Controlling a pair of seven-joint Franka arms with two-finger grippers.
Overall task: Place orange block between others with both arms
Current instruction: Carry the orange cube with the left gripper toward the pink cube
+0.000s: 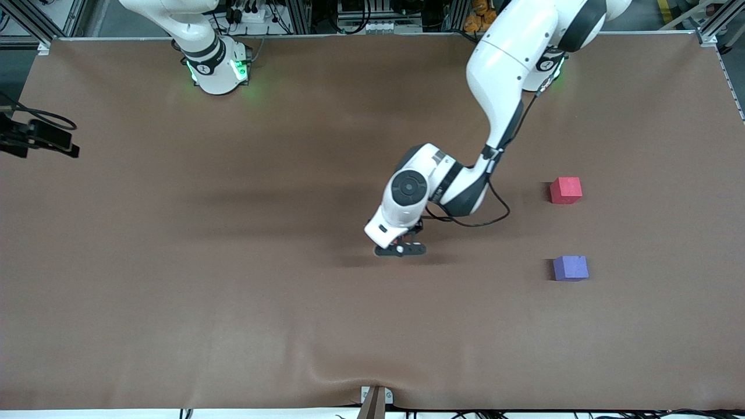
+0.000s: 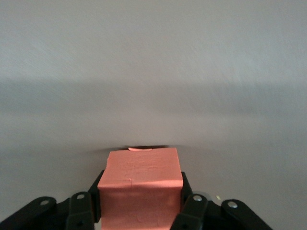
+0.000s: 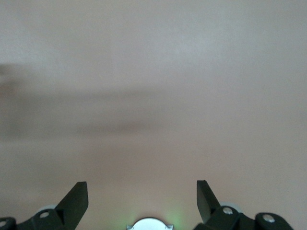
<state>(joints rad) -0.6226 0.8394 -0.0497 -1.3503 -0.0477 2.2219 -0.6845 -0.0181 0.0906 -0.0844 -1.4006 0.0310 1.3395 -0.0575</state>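
In the left wrist view the orange block [image 2: 142, 167] sits between the black fingers of my left gripper [image 2: 141, 180], which are closing on two of its sides. In the front view that gripper [image 1: 400, 249] is low over the middle of the table and the hand hides the block. The others stand toward the left arm's end of the table. The pinkish-red cube [image 1: 566, 190] is farther from the front camera than the purple-blue cube [image 1: 570, 268], with a gap of bare table between them. My right gripper [image 3: 141, 184] is open over bare table, with nothing between its fingers.
A brown mat [image 1: 174, 279] covers the whole table. My right gripper with its cable [image 1: 35, 139] sticks in over the table edge at the right arm's end. The right arm's green-lit base [image 1: 218, 67] stands at the table's back edge.
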